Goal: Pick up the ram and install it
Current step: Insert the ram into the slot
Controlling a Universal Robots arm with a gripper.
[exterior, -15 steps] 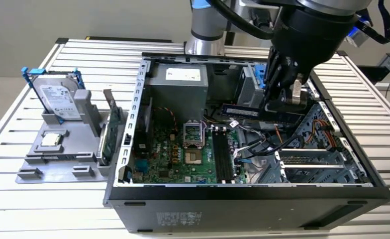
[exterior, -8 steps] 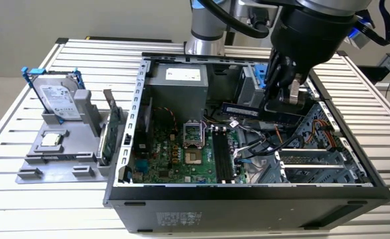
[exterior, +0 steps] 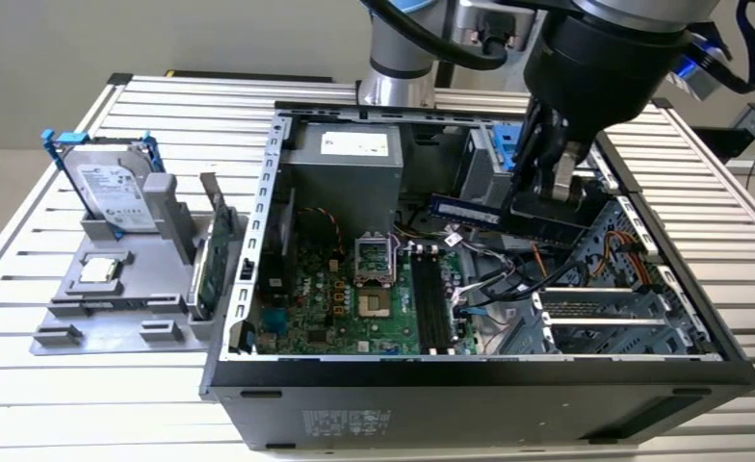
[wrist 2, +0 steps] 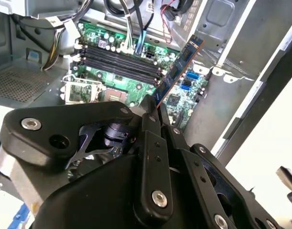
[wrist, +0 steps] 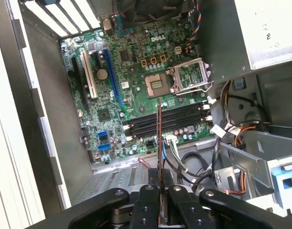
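My pincer (wrist: 159, 192) is clamped narrow around the middle of the ram (wrist: 159, 138). The first wrist view gives me the ram edge-on, hanging clear above the memory slots (wrist: 170, 121). The second wrist view shows its flat side, tilted over the board (wrist 2: 136, 88). In the exterior view the ram sticks out toward the exterior view's left, inside the open case (exterior: 481, 395). There, cables (exterior: 507, 279) lie below it and the metal cage (exterior: 609, 279) sits close on the exterior view's right. The case stands on the slatted desk (exterior: 43, 404).

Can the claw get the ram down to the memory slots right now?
Likely yes: the claw holds the ram over the open case, and the slots below look empty, with cables lying beside them.
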